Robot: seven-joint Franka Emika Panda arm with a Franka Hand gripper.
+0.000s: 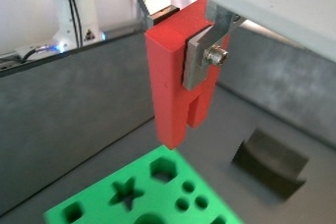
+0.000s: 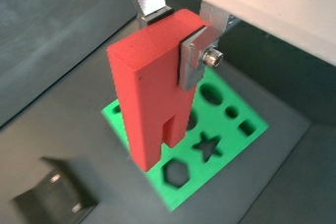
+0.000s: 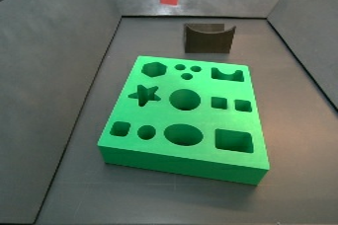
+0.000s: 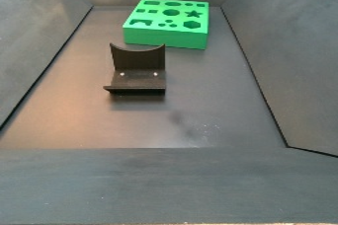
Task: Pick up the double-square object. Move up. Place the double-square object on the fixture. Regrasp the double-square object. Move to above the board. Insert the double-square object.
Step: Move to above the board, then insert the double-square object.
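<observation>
Red and held upright, the double-square object (image 2: 155, 85) is clamped in the gripper (image 2: 184, 43) high over the green board (image 2: 197, 140), well apart from the fixture (image 3: 209, 37), and should be lined up with its matching hole before being lowered slowly.

Red double-square object (image 1: 172, 79) upright (prongs down) in pincer (image 1: 184, 41).

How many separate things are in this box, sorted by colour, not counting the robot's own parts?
Red: 1, the small block shut between the gripper fingers, held in the air above the board.
Green: 1, the board with shaped holes, on the floor.
Dark grey: 1, the fixture, on the floor apart from the board.
Total: 3.
</observation>
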